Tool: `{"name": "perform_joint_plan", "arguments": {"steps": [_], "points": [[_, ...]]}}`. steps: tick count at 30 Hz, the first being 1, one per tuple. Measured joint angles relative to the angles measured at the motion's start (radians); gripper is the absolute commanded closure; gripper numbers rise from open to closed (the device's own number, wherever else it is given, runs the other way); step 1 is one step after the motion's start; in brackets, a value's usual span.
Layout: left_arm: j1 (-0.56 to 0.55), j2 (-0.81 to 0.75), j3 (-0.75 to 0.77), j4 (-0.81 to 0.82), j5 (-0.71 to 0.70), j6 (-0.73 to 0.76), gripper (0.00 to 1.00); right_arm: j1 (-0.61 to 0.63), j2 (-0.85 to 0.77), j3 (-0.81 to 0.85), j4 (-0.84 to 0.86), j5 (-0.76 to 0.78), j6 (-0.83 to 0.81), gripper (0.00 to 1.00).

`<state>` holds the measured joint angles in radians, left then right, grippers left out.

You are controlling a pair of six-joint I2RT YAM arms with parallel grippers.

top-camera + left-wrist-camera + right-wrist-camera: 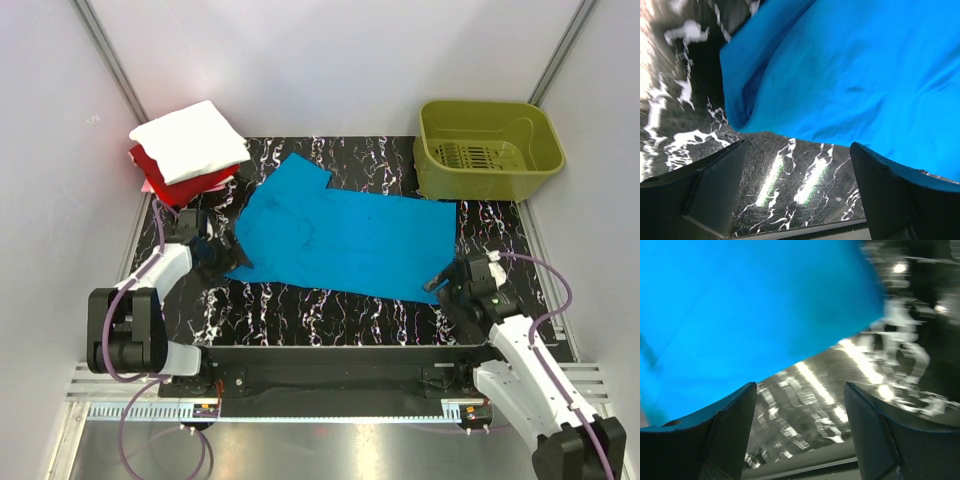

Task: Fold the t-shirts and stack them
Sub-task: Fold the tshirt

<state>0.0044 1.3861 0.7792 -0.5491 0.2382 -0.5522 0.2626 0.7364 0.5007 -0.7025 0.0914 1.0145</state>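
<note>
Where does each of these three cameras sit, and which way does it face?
Top view: fixed above and behind the arms, looking down on the black marbled table, bright turquoise-blue cloth t-shirt, white t-shirt atop a red t-shirt, and olive-green plastic basket; both arms show.
Left wrist view: on the left arm, facing the blue shirt's edge; open left hand shows.
Right wrist view: on the right arm, facing the shirt's corner; open right hand shows.
Shared: both wrist views see blue shirt and table.
</note>
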Motion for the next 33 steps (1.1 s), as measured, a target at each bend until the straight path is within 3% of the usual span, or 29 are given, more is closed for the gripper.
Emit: {"name": "perform_joint_plan", "arguments": {"steps": [5,12,21,25,26,28,30,31,33], "points": [[0.012,-0.004,-0.065,0.067,0.036,-0.037,0.1,-0.028,0.105,0.003,-0.095,0.064,0.022,0.22],[0.014,-0.003,-0.086,0.15,0.044,-0.06,0.14,-0.029,0.371,0.029,-0.076,0.076,0.018,0.27],[0.014,0.026,-0.101,0.213,0.05,-0.079,0.24,-0.055,0.417,0.049,-0.02,0.061,-0.007,0.3],[0.014,0.043,-0.101,0.235,0.05,-0.089,0.51,-0.083,0.433,0.054,-0.002,0.029,-0.037,0.36],[0.014,0.047,-0.101,0.238,0.05,-0.088,0.65,-0.089,0.437,0.055,0.004,0.021,-0.042,0.38],[0.014,0.053,-0.102,0.242,0.049,-0.092,0.76,-0.103,0.449,0.058,0.018,0.003,-0.057,0.49],[0.014,0.057,-0.102,0.248,0.049,-0.09,0.94,-0.114,0.459,0.059,0.039,-0.014,-0.068,0.59],[0.014,0.058,-0.102,0.25,0.05,-0.09,0.98,-0.12,0.465,0.059,0.053,-0.026,-0.072,0.67],[0.014,0.058,-0.102,0.256,0.053,-0.086,1.0,-0.129,0.479,0.06,0.073,-0.045,-0.082,0.7]]}}
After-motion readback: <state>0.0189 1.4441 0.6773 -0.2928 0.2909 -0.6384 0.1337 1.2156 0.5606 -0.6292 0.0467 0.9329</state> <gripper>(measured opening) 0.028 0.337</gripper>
